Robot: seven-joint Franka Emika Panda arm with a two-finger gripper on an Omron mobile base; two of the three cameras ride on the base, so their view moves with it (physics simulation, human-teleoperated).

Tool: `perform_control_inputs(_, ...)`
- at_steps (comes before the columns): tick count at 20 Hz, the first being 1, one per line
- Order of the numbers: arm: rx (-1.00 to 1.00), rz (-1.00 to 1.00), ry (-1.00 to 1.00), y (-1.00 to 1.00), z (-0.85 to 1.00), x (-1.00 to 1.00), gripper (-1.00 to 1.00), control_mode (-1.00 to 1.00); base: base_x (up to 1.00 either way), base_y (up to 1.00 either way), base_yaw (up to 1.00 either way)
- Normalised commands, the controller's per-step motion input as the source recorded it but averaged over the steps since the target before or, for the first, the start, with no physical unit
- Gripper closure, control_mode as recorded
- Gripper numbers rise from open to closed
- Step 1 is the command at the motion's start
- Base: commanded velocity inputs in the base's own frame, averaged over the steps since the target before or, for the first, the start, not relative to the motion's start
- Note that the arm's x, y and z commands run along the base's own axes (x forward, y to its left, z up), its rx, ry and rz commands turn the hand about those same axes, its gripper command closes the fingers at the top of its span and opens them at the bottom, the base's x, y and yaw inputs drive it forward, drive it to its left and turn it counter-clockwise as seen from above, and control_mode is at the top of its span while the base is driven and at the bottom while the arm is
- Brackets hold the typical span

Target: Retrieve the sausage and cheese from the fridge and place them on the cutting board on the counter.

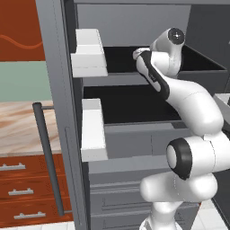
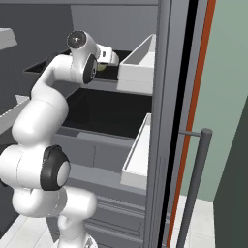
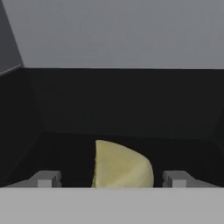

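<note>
The fridge (image 1: 130, 148) stands open and my arm reaches onto its dark upper shelf (image 1: 121, 58). In the hand view the cheese (image 3: 122, 168), a pale yellow wedge, lies on the shelf floor between my fingertips (image 3: 46, 179). My gripper (image 3: 111, 179) is open, with a gap on either side of the cheese. In the right base view my hand (image 2: 105, 54) sits just behind the upper door bin, with a yellowish bit of the cheese (image 2: 100, 68) below it. The sausage and the cutting board are out of view.
White door bins (image 1: 90, 51) (image 1: 93, 130) hang on the left door and a grey bar handle (image 1: 47, 157) runs down it. The marbled counter (image 1: 22, 121) over red-brown drawers (image 1: 22, 179) lies left of the fridge. A second dark shelf (image 2: 106, 111) sits below.
</note>
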Motion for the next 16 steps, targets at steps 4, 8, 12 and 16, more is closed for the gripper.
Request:
perform_control_inputs(4,0.0,0.0,0.0,0.0,-0.05,-0.02,1.0,-1.0,0.0,0.0,0.0)
perform_control_inputs(8,0.0,0.0,0.0,-0.01,-0.06,-0.06,1.0,-1.0,0.0,0.0,0.0)
perform_control_inputs(12,0.0,0.0,0.0,-0.01,-0.07,-0.13,1.0,-1.0,0.0,0.0,0.0)
perform_control_inputs(16,0.0,0.0,-0.07,0.0,0.07,-0.26,1.0,-1.0,0.0,0.0,0.0)
